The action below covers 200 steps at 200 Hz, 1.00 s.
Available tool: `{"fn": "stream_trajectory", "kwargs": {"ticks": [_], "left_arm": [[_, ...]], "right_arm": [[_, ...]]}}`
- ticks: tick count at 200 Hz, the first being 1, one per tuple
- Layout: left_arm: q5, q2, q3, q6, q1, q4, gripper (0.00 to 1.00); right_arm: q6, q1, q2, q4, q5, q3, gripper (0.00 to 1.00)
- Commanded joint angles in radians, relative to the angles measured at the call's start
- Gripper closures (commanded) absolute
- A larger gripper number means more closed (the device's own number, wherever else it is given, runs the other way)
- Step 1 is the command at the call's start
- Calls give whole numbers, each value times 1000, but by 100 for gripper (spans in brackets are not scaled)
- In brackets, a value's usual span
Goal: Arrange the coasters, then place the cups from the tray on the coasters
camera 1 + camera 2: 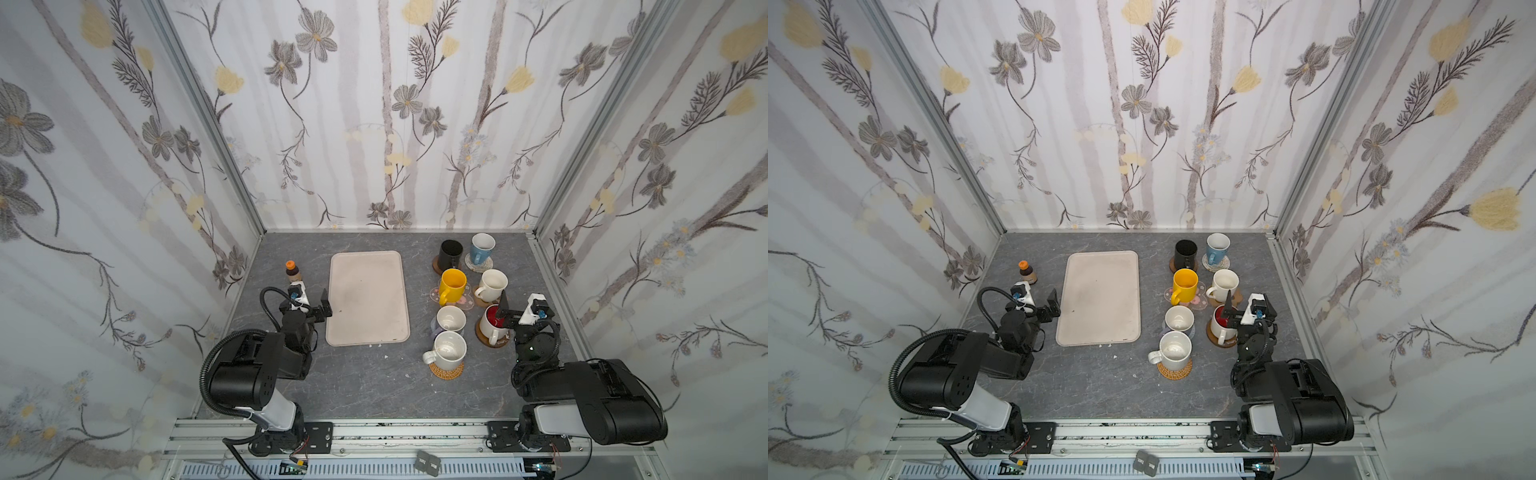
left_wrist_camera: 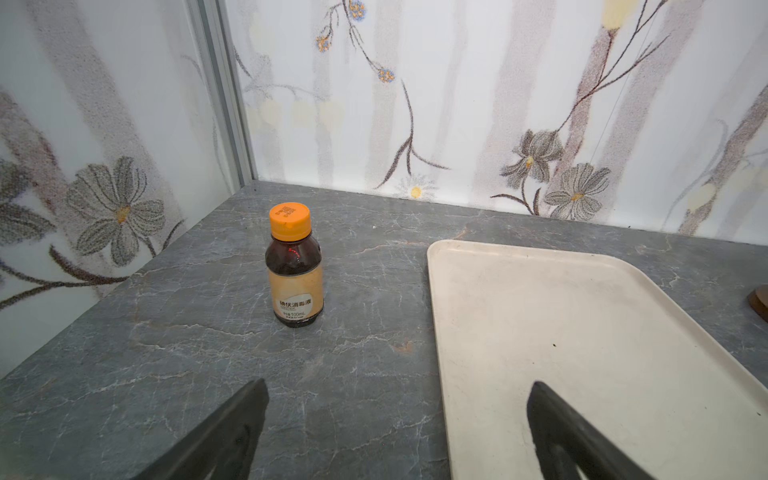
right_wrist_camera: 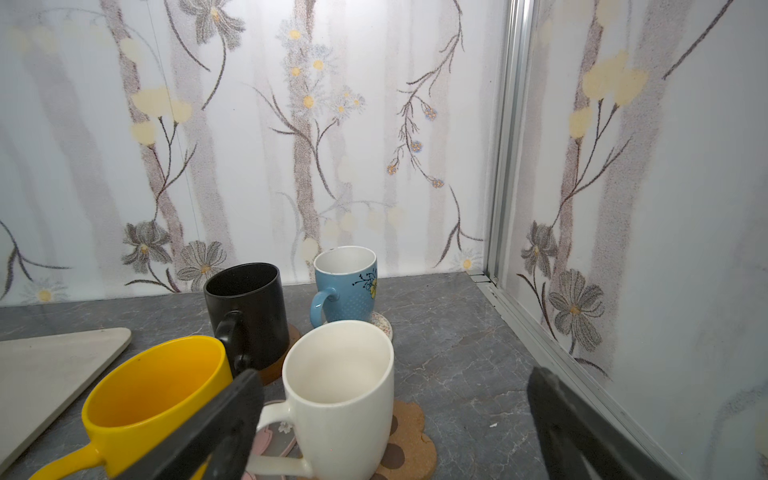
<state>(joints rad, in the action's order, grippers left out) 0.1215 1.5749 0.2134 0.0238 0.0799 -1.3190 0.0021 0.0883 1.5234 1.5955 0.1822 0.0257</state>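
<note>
The tray (image 1: 368, 299) lies bare; all 7 cups (image 1: 452, 284) are seated on coasters (image 1: 446, 374) near the table's (image 1: 374, 386) right edge. Left gripper (image 2: 397, 388) and right gripper (image 3: 395, 376) are spread, empty. Only withdrawal is judged needed.

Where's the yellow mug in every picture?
Top view: yellow mug just right of the tray.
Top view: same spot, right of the tray.
Left wrist: not in it.
Right wrist: up close, in front of the black mug.
Shared landmark: the tray, seen in all four.
</note>
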Motion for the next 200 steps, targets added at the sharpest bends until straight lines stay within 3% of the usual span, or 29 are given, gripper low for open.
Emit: {"fn": "stream_trajectory", "kwargs": {"ticks": [1, 52, 89, 115, 134, 164, 200], "left_arm": [[39, 4, -11, -20, 6, -75, 0], [56, 7, -32, -28, 18, -121, 0], [32, 13, -51, -41, 22, -165, 0], [-34, 15, 2, -26, -10, -72, 0], [-91, 11, 33, 16, -55, -6, 0], [-91, 10, 30, 17, -57, -6, 0], [-89, 1, 11, 0, -42, -29, 0]], "right_arm": [[-23, 1, -4, 29, -10, 21, 0], [-28, -1, -16, -136, -30, 98, 0], [-32, 1, -17, -46, -28, 44, 0], [-65, 33, 7, 76, 9, 2, 0], [-48, 31, -6, -29, 42, 52, 0], [-13, -1, -11, -176, 15, 124, 0], [-1, -13, -17, -154, 2, 103, 0]]}}
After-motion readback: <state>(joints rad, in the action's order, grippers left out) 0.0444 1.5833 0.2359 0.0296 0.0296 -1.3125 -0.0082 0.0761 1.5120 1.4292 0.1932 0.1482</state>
